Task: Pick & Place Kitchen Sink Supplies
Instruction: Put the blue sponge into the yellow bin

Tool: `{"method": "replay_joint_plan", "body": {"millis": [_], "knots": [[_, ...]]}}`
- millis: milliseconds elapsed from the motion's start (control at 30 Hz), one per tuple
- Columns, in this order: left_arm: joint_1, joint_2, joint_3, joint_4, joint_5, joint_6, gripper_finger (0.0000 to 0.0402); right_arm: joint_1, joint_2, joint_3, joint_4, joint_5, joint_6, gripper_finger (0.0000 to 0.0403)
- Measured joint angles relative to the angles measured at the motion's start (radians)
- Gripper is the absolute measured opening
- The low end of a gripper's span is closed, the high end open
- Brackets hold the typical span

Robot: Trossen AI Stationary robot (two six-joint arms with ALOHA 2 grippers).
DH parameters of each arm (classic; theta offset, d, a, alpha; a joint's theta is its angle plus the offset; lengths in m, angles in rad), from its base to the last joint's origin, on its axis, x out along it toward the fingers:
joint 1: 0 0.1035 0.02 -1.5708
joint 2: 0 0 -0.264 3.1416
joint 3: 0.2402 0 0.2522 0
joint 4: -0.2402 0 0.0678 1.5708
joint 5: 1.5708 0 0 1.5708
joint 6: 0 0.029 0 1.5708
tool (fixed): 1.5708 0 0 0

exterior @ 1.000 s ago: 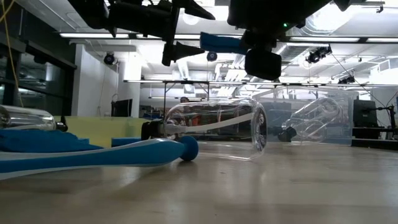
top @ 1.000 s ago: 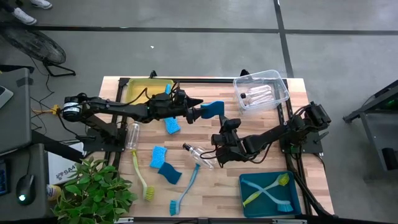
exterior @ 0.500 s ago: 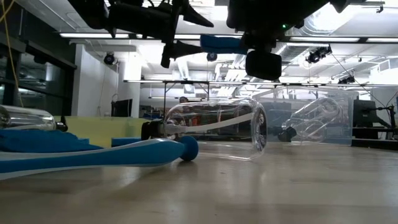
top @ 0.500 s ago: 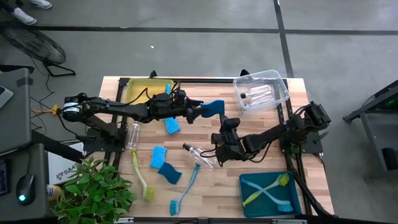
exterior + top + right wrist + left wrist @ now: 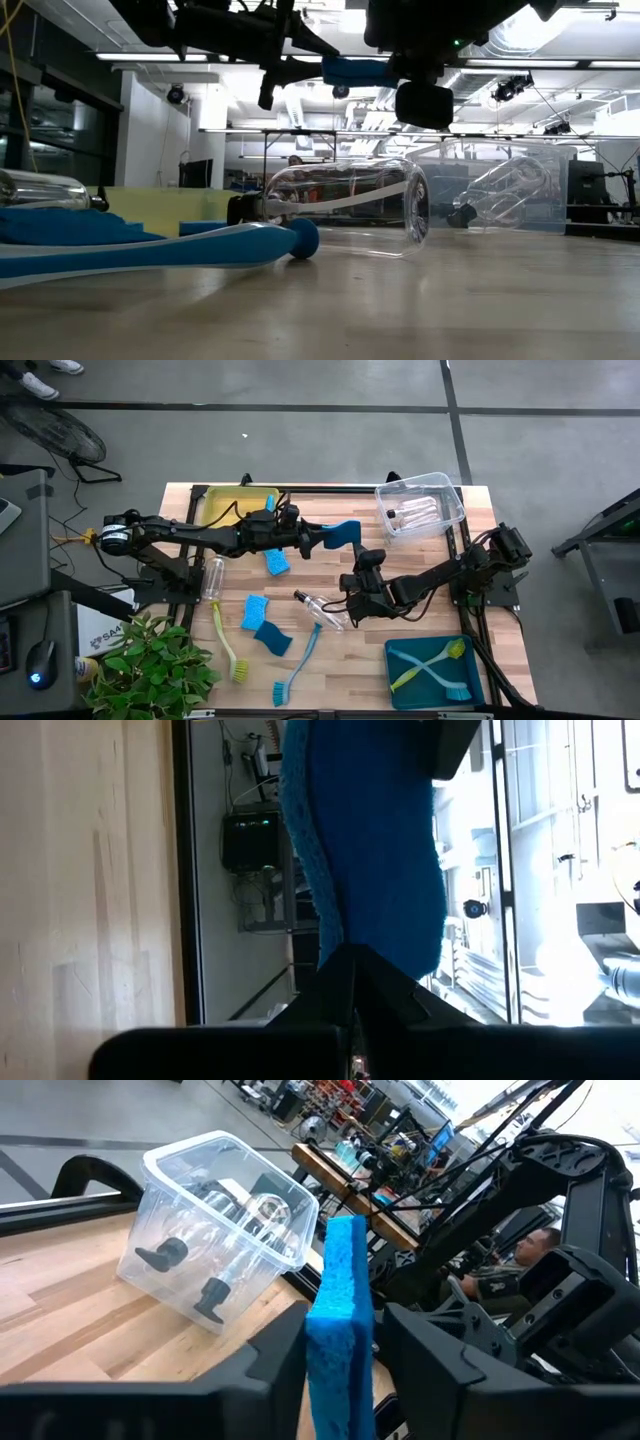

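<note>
Your left claw [image 5: 318, 542] holds a blue sponge [image 5: 343, 533] above mid-table, fingers [image 5: 270, 1370] pressed on both its faces. Your right claw [image 5: 360, 560], fully closed, grips the same sponge from the other end. A bottle [image 5: 322, 610] lies on the table [image 5: 330, 670] below; two more rest in the clear bin [image 5: 455, 500].

left fingers [image 5: 300, 1380] pinched, right fingers [image 5: 345, 985] shut

tabletop [image 5: 400, 630]: my wooden surface | clear bin [image 5: 448, 489]: far right corner | yellow bin [image 5: 222, 506]: far left | teal bin [image 5: 400, 650]: near right | plant [image 5: 150, 665]: near-left corner
</note>
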Motion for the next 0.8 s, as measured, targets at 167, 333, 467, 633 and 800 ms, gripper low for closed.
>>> {"method": "replay_joint_plan", "body": {"millis": [167, 333, 467, 633, 800], "knots": [[0.000, 0.000, 0.000, 0.000, 0.000, 0.001, 0.0091, 0.000, 0.000, 0.000, 0.000, 0.000, -0.005, 0.0000], [0.000, 0.000, 0.000, 0.000, 0.002, 0.003, 0.0059, 0.000, 0.000, 0.000, 0.000, 0.000, -0.005, 0.0000], [0.000, 0.000, 0.000, 0.000, 0.012, 0.008, 0.0035, 0.000, 0.000, 0.000, 0.000, 0.000, -0.005, 0.0000], [0.000, 0.000, 0.000, 0.000, 0.014, 0.022, 0.0015, 0.000, 0.000, 0.000, 0.000, 0.000, -0.005, 0.0000], [0.000, 0.000, 0.000, 0.000, 0.014, 0.027, 0.0012, 0.000, 0.000, 0.000, 0.000, 0.000, -0.008, 0.0000]]}}
